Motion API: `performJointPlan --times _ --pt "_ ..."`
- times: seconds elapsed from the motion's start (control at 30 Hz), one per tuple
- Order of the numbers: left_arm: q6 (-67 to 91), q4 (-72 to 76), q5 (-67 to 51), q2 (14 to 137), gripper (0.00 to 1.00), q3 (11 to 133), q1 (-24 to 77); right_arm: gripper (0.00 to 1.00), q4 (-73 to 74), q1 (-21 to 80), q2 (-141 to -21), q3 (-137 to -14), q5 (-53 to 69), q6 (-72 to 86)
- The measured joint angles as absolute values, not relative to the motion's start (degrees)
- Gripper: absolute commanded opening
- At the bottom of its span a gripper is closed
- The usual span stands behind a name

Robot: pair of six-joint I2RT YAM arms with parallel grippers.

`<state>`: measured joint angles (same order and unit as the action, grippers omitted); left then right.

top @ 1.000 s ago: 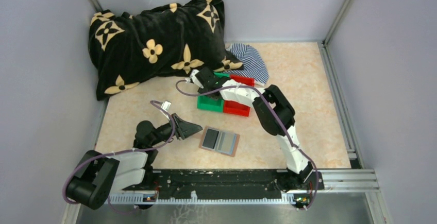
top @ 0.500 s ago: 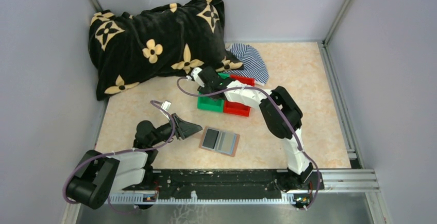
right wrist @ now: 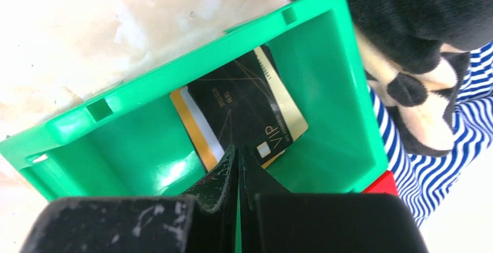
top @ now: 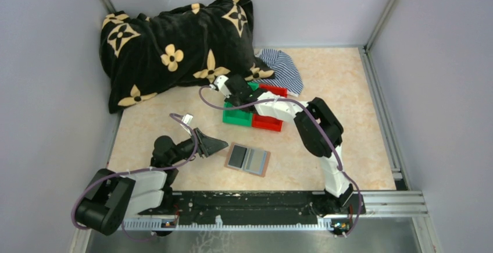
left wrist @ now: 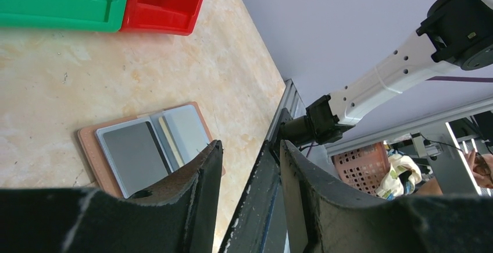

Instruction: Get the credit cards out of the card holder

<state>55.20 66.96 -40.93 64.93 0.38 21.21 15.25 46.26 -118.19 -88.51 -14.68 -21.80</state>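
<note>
The right gripper [right wrist: 237, 163] hangs over a green bin [right wrist: 174, 84], its two fingers pressed together with nothing between them. Two credit cards [right wrist: 244, 107] lie overlapped on the bin's floor, a dark one marked VIP on top of a gold-striped one. Whether the fingertips touch the top card cannot be told.

The card holder [top: 248, 159] lies spread open on the table [top: 349, 90], near the bins, showing grey inner panels. The left gripper [left wrist: 249, 148] hovers just beside it, its fingers apart and holding nothing. A black flowered blanket [top: 174, 38] and a striped cloth [top: 285, 67] lie at the back.
</note>
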Motion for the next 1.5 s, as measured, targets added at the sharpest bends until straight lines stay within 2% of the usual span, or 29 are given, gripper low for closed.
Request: performJointPlan --times 0.7,1.5 --pt "54.6 66.8 -40.6 66.5 0.46 0.4 21.1 0.0 13.7 48.2 -118.2 -82.8 -9.0 -16.6" --pt "54.6 66.8 -40.6 66.8 0.46 0.4 20.8 0.0 12.6 44.8 -122.2 -89.1 -13.0 -15.3"
